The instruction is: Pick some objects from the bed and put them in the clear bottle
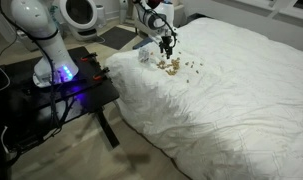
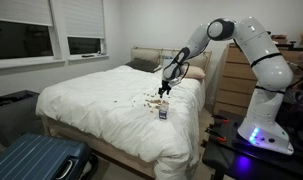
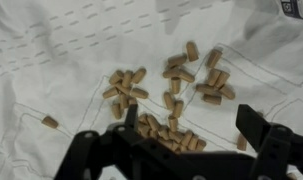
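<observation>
The jaws hang wide open just above the loose heap of tan pellets [image 3: 176, 100] on the white bed [image 3: 51, 50], probably spread to straddle a few for pinching, while the clear bottle [image 2: 162, 113] stands near the heap, handy for dropping them in.

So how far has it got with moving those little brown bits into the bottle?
Done: hard to say. The clear bottle stands on the bed, too small to show whether it holds anything. In hand: nothing; the tool hangs open over the pellets. Left: seemingly most of it, as many pellets lie scattered there.
</observation>
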`<act>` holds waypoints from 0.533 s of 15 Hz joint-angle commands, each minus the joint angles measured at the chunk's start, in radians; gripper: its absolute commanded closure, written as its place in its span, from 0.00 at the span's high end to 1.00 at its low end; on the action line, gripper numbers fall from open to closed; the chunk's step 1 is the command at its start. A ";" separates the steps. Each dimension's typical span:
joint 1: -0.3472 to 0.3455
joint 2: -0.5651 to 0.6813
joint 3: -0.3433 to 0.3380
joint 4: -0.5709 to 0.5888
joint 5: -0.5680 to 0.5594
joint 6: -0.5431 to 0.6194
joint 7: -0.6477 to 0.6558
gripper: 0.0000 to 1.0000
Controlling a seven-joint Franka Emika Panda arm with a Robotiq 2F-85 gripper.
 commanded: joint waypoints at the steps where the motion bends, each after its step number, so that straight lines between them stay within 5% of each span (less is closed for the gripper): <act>1: -0.029 0.069 0.029 0.073 0.026 -0.007 -0.049 1.00; 8: -0.036 0.169 0.042 0.154 0.026 -0.029 -0.054 1.00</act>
